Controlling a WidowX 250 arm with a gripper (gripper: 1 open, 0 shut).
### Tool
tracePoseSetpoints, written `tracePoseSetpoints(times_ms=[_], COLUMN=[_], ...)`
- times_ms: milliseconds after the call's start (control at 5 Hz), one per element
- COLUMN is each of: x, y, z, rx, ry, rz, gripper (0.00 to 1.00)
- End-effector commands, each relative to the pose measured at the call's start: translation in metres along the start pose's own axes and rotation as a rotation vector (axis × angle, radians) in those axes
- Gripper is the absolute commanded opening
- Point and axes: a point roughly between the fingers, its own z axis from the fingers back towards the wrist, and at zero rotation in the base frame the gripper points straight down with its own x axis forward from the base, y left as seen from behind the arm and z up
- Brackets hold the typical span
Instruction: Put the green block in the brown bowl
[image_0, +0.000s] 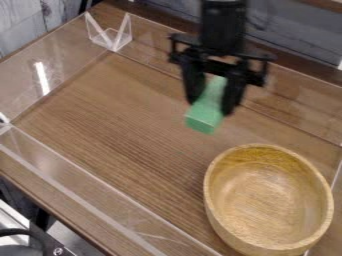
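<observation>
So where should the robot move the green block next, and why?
Probably toward the front right, until it hangs over the brown bowl. The hand is shut on the green block and holds it up off the table, but the block is behind and to the left of the bowl, not above it, so letting go now would miss.

A wooden table (94, 120) carries clear acrylic walls (80, 190) around it.

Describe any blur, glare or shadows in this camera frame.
Camera view: the end effector and arm are smeared by motion blur, as is the green block it grips; the brown bowl and wooden tabletop stay fairly sharp. White glare streaks run along the clear plastic walls at left. Lighting is even and soft; no hard shadow shows under the block.
</observation>
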Motion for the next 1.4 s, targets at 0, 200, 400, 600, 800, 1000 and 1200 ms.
tracePoseSetpoints(times_ms=[0, 200, 400, 600, 800, 1000, 1200], x=[-0.012, -0.016, -0.015, -0.016, -0.017, -0.017, -0.018], y=[-0.051, -0.082, -0.084, -0.080, -0.075, -0.071, -0.068], z=[0.008, -0.008, -0.026, -0.033, -0.032, -0.030, -0.030], rx=[-0.018, -0.013, -0.013, -0.018, -0.023, -0.028, -0.032], ry=[-0.070, -0.092, -0.110, -0.116, -0.122, -0.127, -0.133], rz=[-0.034, -0.047, -0.038, -0.032, -0.016, 0.001, 0.014], gripper=[0.00, 0.00, 0.00, 0.00, 0.00, 0.00, 0.00])
